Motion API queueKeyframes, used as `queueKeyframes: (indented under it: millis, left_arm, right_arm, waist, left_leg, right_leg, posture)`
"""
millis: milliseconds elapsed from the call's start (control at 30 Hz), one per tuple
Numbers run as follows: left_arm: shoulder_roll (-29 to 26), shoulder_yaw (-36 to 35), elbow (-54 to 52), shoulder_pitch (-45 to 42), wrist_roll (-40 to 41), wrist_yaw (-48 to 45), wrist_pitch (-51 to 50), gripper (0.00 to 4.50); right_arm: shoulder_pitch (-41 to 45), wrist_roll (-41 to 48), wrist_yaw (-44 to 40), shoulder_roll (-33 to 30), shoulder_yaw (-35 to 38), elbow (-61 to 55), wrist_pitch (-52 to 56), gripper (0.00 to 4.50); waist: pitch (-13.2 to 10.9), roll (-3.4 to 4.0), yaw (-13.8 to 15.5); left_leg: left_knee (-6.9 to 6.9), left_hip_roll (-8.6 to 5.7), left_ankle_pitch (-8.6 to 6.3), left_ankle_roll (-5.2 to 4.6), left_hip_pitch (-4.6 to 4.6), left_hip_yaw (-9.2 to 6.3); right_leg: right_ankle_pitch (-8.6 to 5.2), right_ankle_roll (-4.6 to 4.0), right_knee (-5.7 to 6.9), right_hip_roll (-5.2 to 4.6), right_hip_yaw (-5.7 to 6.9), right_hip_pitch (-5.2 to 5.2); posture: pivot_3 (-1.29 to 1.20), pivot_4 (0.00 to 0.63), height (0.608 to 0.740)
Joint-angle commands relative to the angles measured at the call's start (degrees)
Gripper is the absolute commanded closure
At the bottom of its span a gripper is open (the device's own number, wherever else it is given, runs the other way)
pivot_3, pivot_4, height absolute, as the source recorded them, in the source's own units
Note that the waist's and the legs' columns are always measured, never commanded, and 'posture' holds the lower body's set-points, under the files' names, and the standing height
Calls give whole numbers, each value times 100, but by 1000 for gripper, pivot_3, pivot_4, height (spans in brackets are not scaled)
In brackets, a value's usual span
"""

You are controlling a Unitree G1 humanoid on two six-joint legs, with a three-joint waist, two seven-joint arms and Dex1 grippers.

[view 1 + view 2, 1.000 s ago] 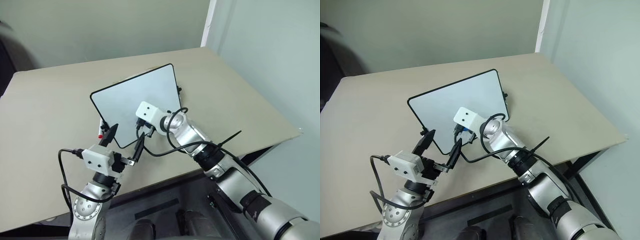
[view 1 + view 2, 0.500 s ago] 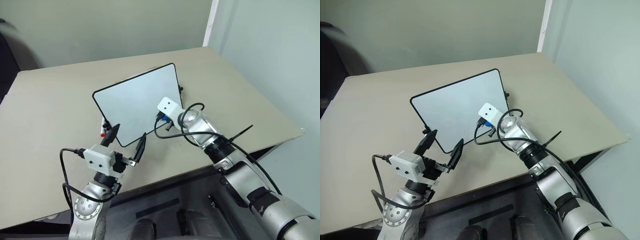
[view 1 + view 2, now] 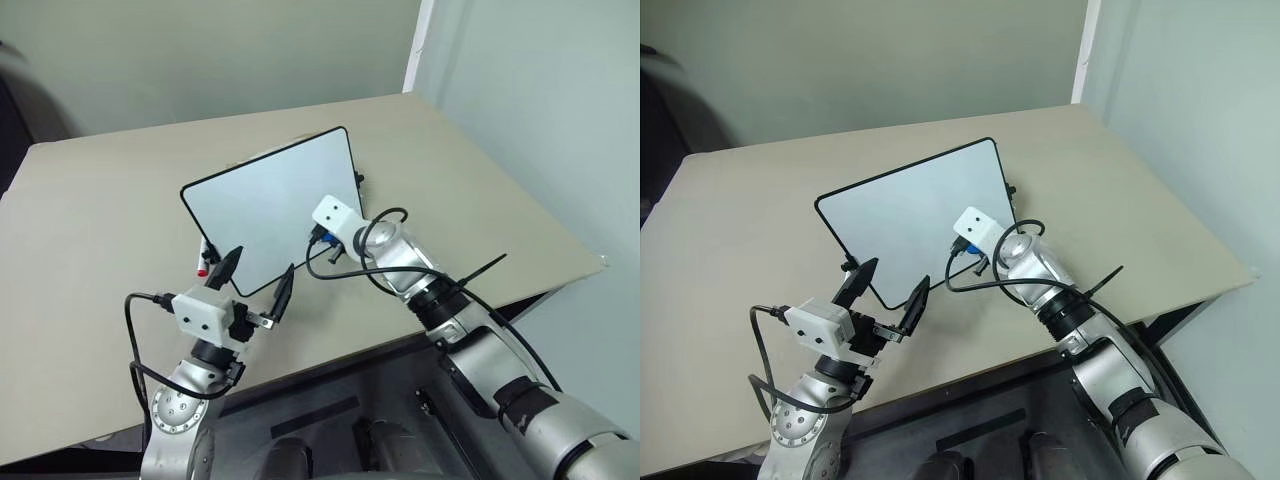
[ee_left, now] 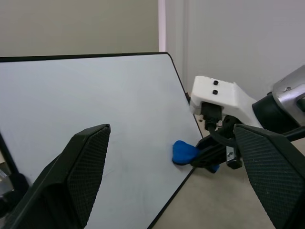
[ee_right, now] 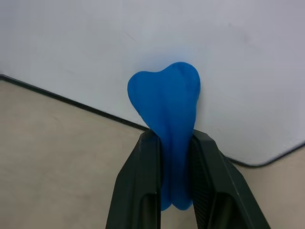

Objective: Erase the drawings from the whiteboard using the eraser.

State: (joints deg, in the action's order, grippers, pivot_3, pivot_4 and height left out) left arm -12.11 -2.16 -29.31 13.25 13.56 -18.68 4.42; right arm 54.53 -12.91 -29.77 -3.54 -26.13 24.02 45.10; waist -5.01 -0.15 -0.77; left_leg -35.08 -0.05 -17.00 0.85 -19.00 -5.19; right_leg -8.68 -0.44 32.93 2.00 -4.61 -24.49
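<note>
Blue eraser (image 5: 167, 112) clamped between the two black fingers of the right gripper (image 5: 174, 167), soft tip squeezed out past the fingertips and pressed against the whiteboard (image 3: 270, 200). Met the board close to its near right edge, just inside the black frame, as seen from the left wrist (image 4: 183, 151). No red drawings made out on the white surface in any view; around the eraser, plain white.

Whiteboard stood tilted back on the tan bench (image 3: 110, 210), turned at an angle, one rounded corner pointing toward the robot, the far edge toward the wall. Biggest thing on the bench.

Right gripper reached in from the robot's right, angled down and toward the left, with a white camera block (image 3: 335, 213) on its wrist and a black cable (image 3: 380, 262) looping beside it.

Left gripper (image 3: 255, 283) held above the bench just short of the board's near corner, fingers spread well apart, nothing between them. Pointed forward toward the board, not touching it.

Small marker with a red cap (image 3: 204, 262) lay just beside the board's near left edge, partly hidden behind the left gripper's finger. A small dark object (image 3: 360, 181) sat against the board's right edge; too small to tell what.
</note>
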Motion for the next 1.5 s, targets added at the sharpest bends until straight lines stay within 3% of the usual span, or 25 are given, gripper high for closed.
queueKeyframes:
  millis: [33, 333, 800, 1067, 1333, 1500]
  left_arm:
    - [19, 17, -129, -13, -9, 12, 89, 0]
    - [11, -8, -127, -16, -1, 35, 90, 0]
    - [-51, -5, -159, -3, 30, -21, 87, 0]
    - [-138, -112, -120, -70, 105, -84, 68, 0]
    - [-259, -329, -266, 53, 269, -135, -6, 0]
    - [-320, -502, -359, 115, 423, -136, -78, 0]
  right_arm:
    - [122, -28, -28, 196, -135, -298, -242, 4017]
    - [71, 32, -226, 393, -236, -582, -407, 4017]
    - [-491, 421, -204, -879, 963, -1862, 552, 4017]
    - [-1133, 1208, -259, -1428, 2389, -2788, 2042, 4017]
    - [-1547, 1464, 40, -1661, 2606, -2718, 2406, 4017]
    - [-1478, 1424, 276, -1668, 2336, -2574, 2375, 2460]
  waist:
    - [0, 0, -7]
    - [-2, 3, -17]
    - [16, -6, 98]
    - [23, -8, 117]
    - [12, 8, 70]
    - [6, 16, 67]
  left_leg:
    - [0, 0, 0, 0, 1, 0]
    - [-3, 0, -4, 7, -2, 0]
    - [-11, -1, 3, -4, 0, -1]
    - [-12, -3, 13, -22, 1, 0]
    - [-11, -3, 15, -25, 4, 0]
    - [-10, -2, 17, -28, 3, -3]
  right_leg:
    - [0, 0, 0, 1, 0, -1]
    - [0, 0, -1, 1, 0, -13]
    - [20, -34, -2, -4, 0, 18]
    - [-11, 17, -4, -4, -1, 35]
    - [-26, 41, -2, -1, -3, 53]
    - [-27, 43, -2, 1, -3, 48]
  posture:
    - [0, 150, 739]
    - [0, 150, 739]
    - [0, 150, 739]
    - [0, 150, 739]
    - [0, 150, 739]
    - [0, 150, 739]
